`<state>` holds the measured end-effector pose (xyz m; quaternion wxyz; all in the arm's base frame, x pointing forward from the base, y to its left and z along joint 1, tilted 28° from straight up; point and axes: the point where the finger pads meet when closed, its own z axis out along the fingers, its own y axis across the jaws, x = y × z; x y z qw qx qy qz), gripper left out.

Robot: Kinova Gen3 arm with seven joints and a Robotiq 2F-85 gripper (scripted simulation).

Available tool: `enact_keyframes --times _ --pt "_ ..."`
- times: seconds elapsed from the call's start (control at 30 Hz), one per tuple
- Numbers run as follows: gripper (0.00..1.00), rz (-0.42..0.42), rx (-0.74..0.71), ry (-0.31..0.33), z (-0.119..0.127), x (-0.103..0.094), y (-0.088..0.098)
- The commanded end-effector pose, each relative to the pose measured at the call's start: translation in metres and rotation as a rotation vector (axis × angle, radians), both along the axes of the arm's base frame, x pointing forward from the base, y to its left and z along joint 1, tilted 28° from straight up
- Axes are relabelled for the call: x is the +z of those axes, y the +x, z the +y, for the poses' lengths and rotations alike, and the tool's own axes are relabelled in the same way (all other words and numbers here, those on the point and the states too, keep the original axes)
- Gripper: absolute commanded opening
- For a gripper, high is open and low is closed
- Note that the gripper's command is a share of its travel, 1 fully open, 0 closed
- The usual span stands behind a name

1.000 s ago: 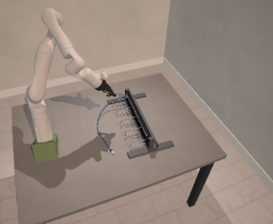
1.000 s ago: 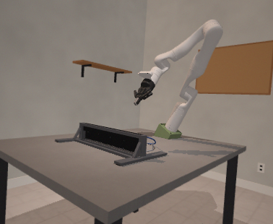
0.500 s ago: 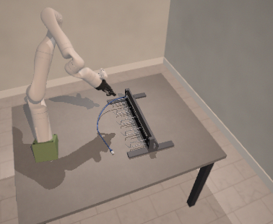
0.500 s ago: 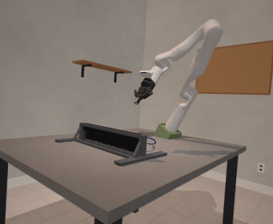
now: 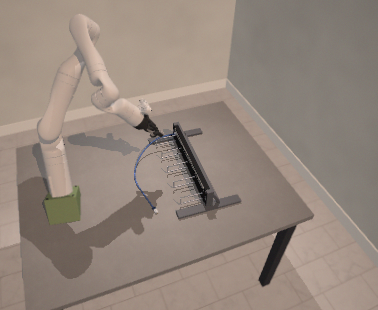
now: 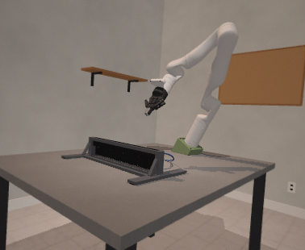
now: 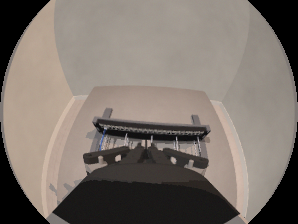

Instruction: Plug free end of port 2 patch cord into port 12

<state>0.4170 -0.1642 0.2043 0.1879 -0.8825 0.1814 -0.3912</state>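
Note:
The dark patch-panel rack stands on the table on two flat feet; it also shows in the exterior view and in the wrist view. A blue patch cord leaves the rack near its far end and curves over the table. Its free end, a pale plug, lies on the table near the rack's near foot. My gripper is shut and empty, high in the air above the table, apart from rack and cord. In the top view it is by the rack's far end.
The arm's green base sits at the table's left side. The table edge runs close to the rack's near foot. A wall shelf and a cork board hang on the walls, away from the table.

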Motion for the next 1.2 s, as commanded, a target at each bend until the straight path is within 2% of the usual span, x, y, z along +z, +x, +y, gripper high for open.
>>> enact_keyframes --times 0.0,0.43,0.87,1.17 --pt "0.00 0.024 -0.035 0.002 -0.027 -0.017 -0.009" --pt "0.00 0.024 -0.035 0.002 -0.056 -0.033 -0.016" --pt "0.00 0.024 -0.035 0.002 -0.056 -0.035 -0.014" --pt "0.00 0.024 -0.035 0.002 -0.053 -0.049 0.001"
